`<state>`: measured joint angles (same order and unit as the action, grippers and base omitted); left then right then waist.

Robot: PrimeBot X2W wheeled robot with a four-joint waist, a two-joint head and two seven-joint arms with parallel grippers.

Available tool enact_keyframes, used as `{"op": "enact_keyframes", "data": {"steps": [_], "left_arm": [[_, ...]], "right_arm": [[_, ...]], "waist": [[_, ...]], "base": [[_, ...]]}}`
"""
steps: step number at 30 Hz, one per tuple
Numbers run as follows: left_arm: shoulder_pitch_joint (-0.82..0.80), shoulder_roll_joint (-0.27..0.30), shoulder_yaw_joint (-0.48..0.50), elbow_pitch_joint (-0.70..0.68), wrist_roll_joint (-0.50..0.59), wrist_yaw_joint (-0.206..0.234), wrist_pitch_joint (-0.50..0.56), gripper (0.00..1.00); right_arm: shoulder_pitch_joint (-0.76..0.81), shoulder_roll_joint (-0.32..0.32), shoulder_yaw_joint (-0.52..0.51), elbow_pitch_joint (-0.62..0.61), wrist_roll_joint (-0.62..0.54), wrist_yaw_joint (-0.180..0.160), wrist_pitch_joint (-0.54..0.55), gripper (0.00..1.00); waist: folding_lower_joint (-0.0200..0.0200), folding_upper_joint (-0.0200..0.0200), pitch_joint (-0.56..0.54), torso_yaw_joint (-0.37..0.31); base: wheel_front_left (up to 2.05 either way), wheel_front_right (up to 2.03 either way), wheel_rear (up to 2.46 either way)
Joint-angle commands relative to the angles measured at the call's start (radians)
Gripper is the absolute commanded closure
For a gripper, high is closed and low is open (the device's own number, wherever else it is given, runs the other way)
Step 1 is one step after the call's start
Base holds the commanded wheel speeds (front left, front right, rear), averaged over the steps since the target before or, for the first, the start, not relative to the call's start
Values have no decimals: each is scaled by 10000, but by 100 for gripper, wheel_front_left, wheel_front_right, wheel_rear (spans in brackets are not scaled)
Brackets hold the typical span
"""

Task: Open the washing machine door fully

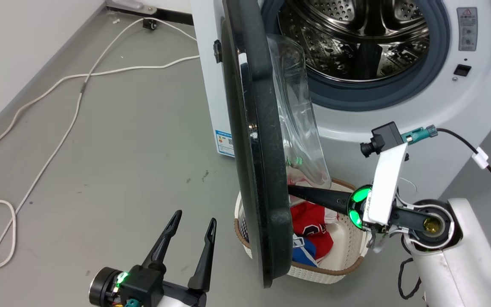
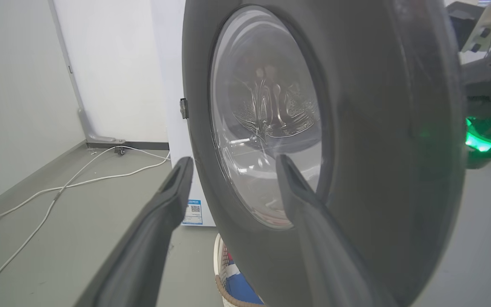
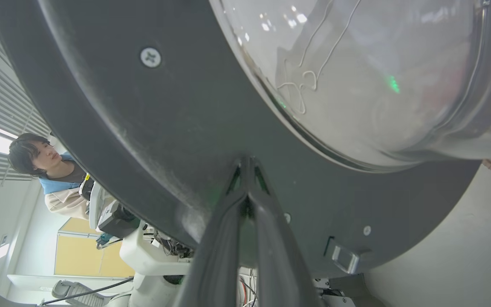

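Left claw (image 1: 196, 216) is seen at the lower left of the head view, its two dark fingers spread wide with nothing held, just beside the outer face of the washing machine door (image 1: 258, 170). That door is shown swung out edge-on from the washing machine (image 1: 399, 119), with its clear glass bowl (image 1: 296, 128) bulging toward the exposed steel drum (image 1: 356, 38). From the other side, the right claw (image 1: 296, 192) is reached across to the door's inner face, its fingertips hidden by the door's rim. A laundry basket (image 1: 343, 264) with red and blue clothes is set on the floor below the door, and white cables (image 1: 70, 123) are trailed over the grey floor at left.

Seen from the left wrist, the left claw (image 2: 232, 158) is held open in front of the washing machine door (image 2: 377, 149), with neither finger seen to be in contact with it. A blue label (image 2: 193, 212) is visible low on the white washing machine (image 2: 166, 64).

Seen from the right wrist, the right claw (image 3: 245, 164) is closed, finger against finger with nothing between, and its tips are pressed to the dark inner face of the washing machine door (image 3: 143, 128), just below the glass bowl (image 3: 377, 72). A person (image 3: 53, 170) is visible beyond the door's edge.
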<state>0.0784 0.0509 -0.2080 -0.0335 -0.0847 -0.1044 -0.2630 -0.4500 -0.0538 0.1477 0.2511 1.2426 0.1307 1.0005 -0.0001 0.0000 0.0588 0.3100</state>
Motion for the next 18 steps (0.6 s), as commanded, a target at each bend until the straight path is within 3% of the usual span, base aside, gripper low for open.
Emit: {"op": "enact_keyframes", "data": {"steps": [1, 9, 14, 18], "left_arm": [[104, -8, 14, -20, -23, 50, -27, 0], [143, -8, 128, -78, -3, 97, -27, 0], [40, -9, 179, -69, -100, 154, -27, 0], [-20, -9, 205, -73, -136, 183, -27, 0]], "right_arm": [[179, 66, 25, -24, 11, 0, -61, 100], [193, -253, -618, -702, -880, 0, -1469, 100], [617, -1472, -125, -1861, -2494, 0, -3378, 100], [1067, -2690, 509, -2371, -4159, -1, -5968, 100]], "waist": [[1, 0, -55, 89], [1, 0, -109, 94], [1, 0, -122, -30], [1, 0, -149, -123]], "base": [[0, 0, 0], [0, 0, 0], [0, 0, 0], [0, 0, 0]]}}
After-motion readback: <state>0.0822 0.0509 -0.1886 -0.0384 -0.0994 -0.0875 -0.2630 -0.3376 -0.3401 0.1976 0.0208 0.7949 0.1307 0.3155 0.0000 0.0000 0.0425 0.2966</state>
